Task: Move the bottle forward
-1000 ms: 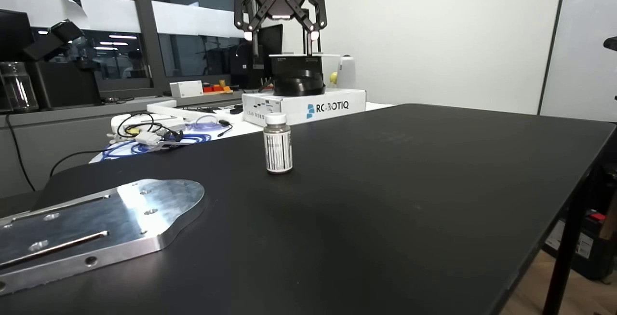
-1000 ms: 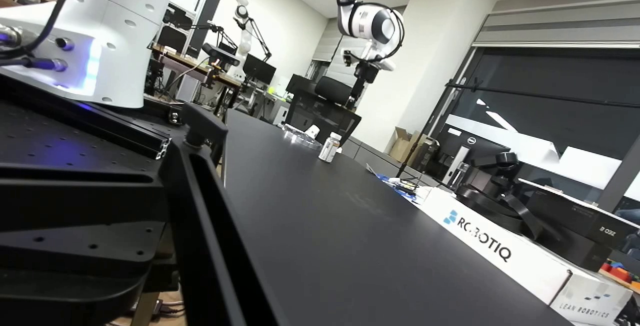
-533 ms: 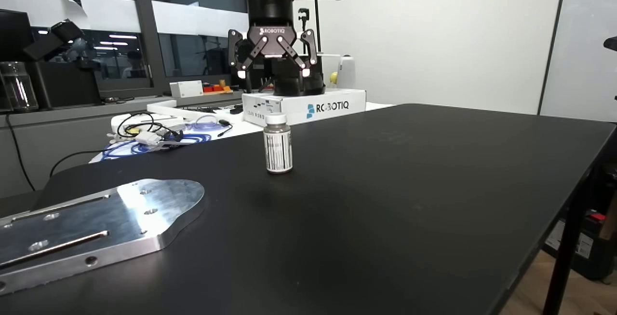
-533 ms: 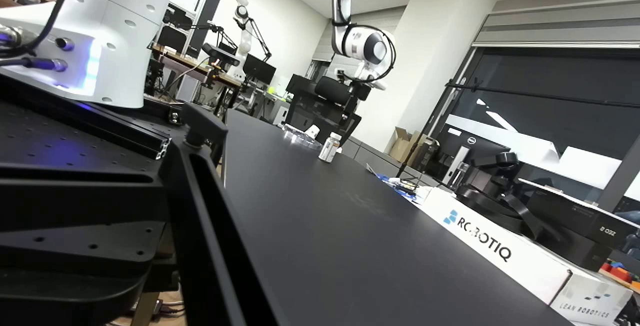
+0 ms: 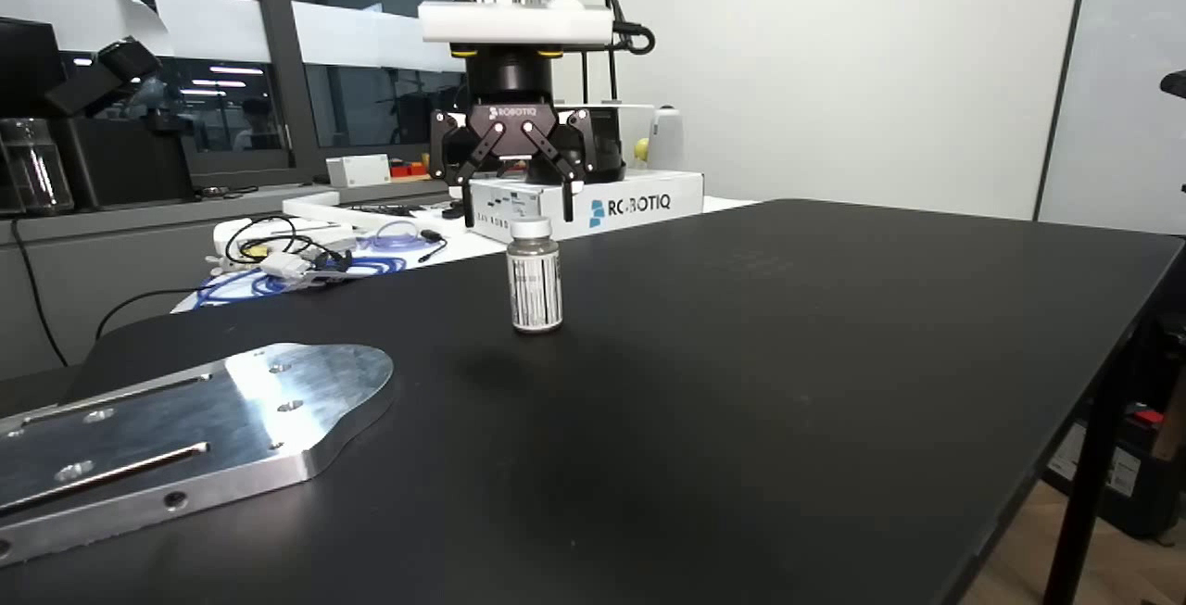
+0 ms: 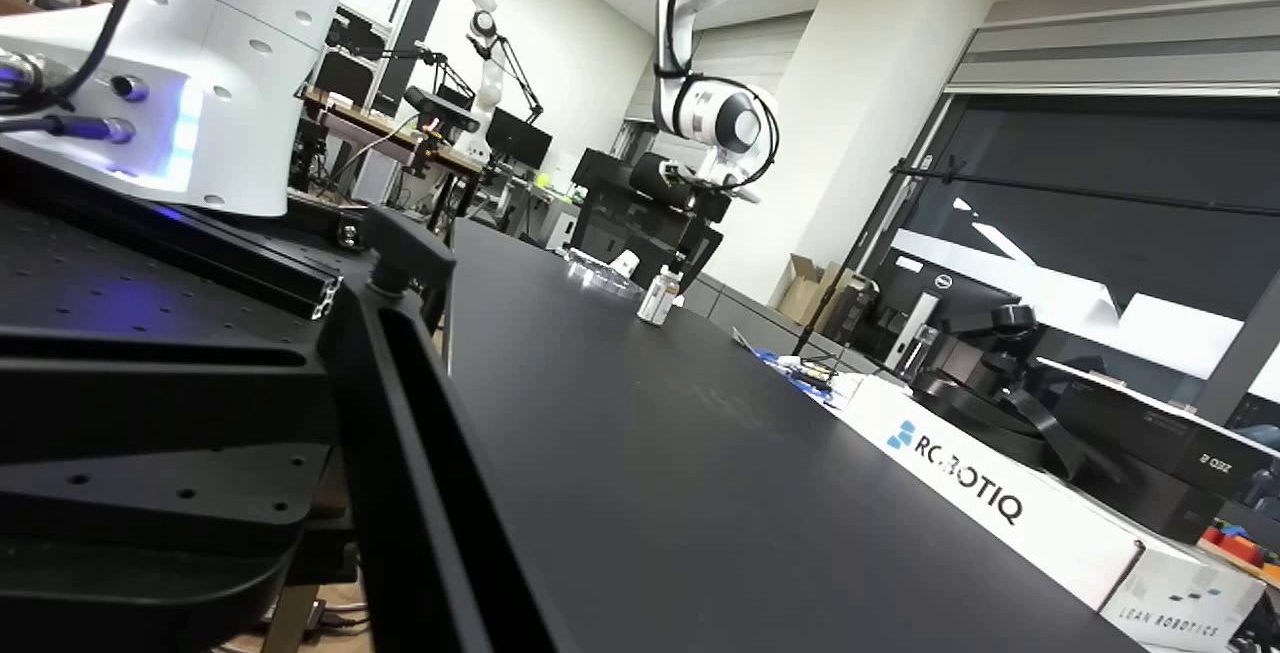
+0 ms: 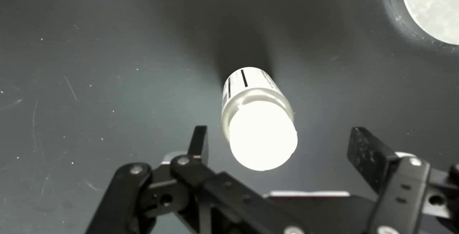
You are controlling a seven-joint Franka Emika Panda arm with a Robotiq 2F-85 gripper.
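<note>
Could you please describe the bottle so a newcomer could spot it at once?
On the black table, find the shiny metal plate. In an exterior view, the small bottle stands right of the plate's rounded end, farther back. Unlike the flat plate, it is upright, with a white cap and dark-striped label.

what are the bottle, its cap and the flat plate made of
Bottle: glossy glass or hard plastic, can't tell which; its shoulder catches highlights.
Cap: probably plastic, being plain white; glare in the wrist view hides its finish.
Plate: metal, perhaps aluminium; silvery and smooth, with bright reflections.
</note>
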